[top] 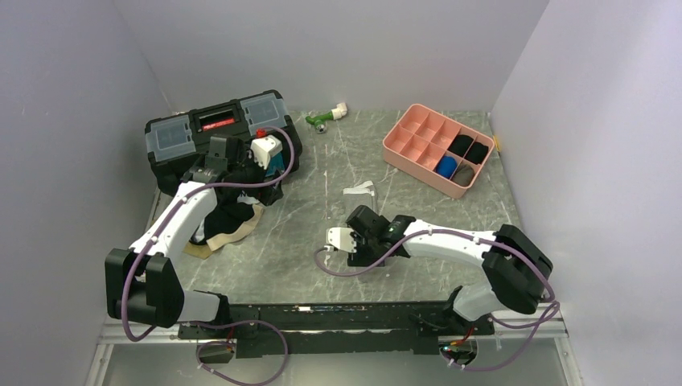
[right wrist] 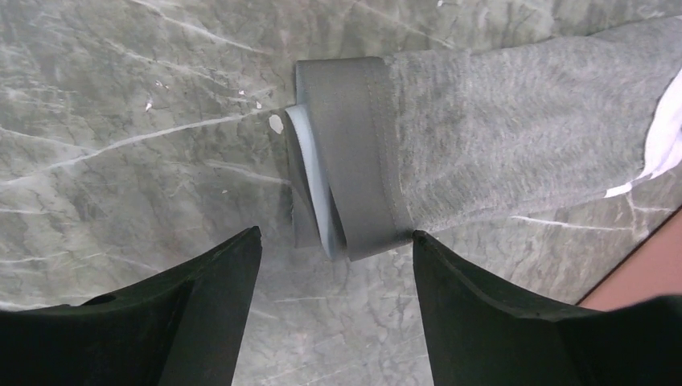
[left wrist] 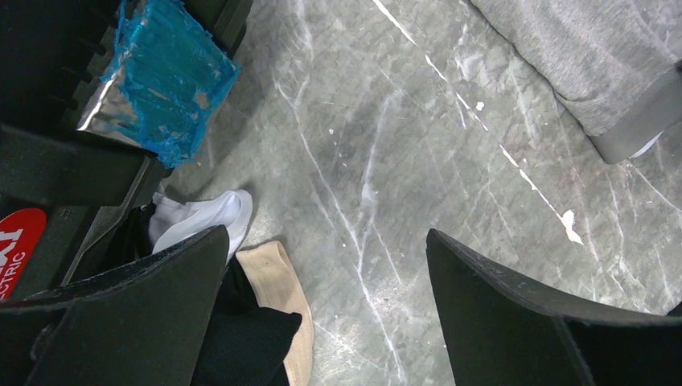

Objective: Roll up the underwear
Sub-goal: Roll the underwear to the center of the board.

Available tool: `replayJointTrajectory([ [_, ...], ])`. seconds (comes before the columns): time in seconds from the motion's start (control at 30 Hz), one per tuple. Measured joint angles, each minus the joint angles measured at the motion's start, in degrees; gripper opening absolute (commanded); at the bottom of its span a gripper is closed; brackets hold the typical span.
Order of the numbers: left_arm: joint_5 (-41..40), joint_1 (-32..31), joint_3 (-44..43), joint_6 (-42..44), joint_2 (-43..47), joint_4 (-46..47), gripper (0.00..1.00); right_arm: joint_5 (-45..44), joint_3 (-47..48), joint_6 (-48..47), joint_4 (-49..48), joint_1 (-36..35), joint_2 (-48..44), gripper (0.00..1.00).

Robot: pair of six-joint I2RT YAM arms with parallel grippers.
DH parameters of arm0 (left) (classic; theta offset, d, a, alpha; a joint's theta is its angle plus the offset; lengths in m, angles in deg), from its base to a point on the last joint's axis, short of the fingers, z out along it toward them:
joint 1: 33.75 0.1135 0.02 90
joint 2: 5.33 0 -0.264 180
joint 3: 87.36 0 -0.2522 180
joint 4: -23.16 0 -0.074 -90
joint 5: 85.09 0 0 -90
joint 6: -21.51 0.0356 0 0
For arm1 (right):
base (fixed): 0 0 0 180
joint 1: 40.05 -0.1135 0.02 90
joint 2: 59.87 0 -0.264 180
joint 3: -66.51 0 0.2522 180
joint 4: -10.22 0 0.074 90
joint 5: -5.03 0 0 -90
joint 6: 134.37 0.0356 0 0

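A grey brief with a grey elastic waistband (right wrist: 499,137) lies flat on the marble table; it also shows in the left wrist view (left wrist: 587,56) and small in the top view (top: 359,191). My right gripper (right wrist: 336,241) (top: 359,214) is open and empty, its fingertips either side of the waistband's near end, just short of it. A pile of briefs, black (top: 229,211), tan (left wrist: 277,281) and white (left wrist: 201,217), lies by the toolbox. My left gripper (left wrist: 326,241) (top: 235,173) is open and empty over bare table, its left finger (left wrist: 121,314) over the pile's edge.
A black toolbox (top: 217,133) stands at the back left, with a teal-wrapped block (left wrist: 165,72) beside it. A pink compartment tray (top: 418,137) at the back right holds rolled black, blue and grey items. A green and white object (top: 326,117) lies by the back wall.
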Motion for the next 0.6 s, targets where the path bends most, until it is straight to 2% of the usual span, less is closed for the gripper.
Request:
replayJointTrajectory([
  [0.27, 0.61, 0.07, 0.0, -0.13, -0.07, 0.02, 0.99, -2.16, -1.62, -0.28, -2.84, -0.48, 2.08, 0.6],
  [0.6, 1.22, 0.09, 0.0, 0.07, -0.07, -0.02, 0.99, -3.52, -3.85, -0.57, -6.67, -0.57, 2.97, 0.37],
])
